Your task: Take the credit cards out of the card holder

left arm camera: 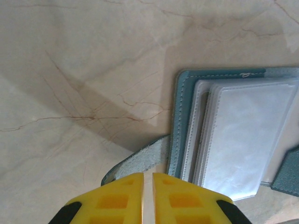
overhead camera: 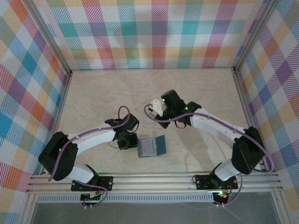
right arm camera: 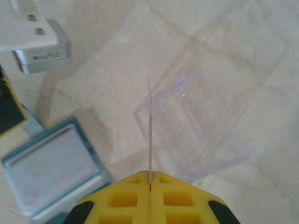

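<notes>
Midway in the removing step, as judged: holding one whitish credit card edge-on in the tightly closed right jaws, over the rim of a clear tray on the desk, apart from the card holder. The holder is open and flat near the front of the desk, with the left jaws almost closed beside its left edge, pinching nothing. Next, probably: lower the card, lay it flat, release gently. Then go back for a second card; cannot tell from the pale pockets whether any remains.
</notes>
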Action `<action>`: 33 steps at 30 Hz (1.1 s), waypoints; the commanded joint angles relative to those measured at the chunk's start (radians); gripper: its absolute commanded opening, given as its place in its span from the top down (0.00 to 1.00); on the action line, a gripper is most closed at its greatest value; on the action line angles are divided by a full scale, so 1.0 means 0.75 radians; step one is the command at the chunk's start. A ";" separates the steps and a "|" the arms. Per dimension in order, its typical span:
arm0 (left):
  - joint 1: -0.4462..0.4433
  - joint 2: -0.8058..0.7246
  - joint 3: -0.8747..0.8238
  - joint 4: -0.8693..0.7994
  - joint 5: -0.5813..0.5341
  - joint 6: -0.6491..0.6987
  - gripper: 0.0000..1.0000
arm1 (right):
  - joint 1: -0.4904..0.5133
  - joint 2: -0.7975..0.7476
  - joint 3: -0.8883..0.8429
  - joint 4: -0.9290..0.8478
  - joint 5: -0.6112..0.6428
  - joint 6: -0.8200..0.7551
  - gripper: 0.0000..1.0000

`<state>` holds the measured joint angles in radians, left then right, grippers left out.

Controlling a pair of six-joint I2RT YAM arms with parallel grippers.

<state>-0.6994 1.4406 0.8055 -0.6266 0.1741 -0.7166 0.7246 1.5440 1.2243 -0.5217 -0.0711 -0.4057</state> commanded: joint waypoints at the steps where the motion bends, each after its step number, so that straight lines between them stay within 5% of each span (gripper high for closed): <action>1: 0.018 -0.045 -0.023 -0.019 0.007 -0.003 0.86 | -0.025 0.119 0.162 -0.270 -0.029 -0.316 1.00; 12: 0.029 -0.148 -0.056 -0.054 -0.065 -0.011 0.87 | -0.038 0.489 0.605 -0.659 -0.017 -0.526 1.00; 33: 0.031 -0.149 -0.076 -0.058 -0.060 -0.007 0.86 | -0.038 0.786 0.824 -0.918 -0.070 -0.774 0.99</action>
<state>-0.6884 1.3441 0.7559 -0.6380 0.1368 -0.7170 0.6960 2.1242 1.8256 -1.1374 -0.0689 -0.9329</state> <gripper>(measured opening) 0.143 0.067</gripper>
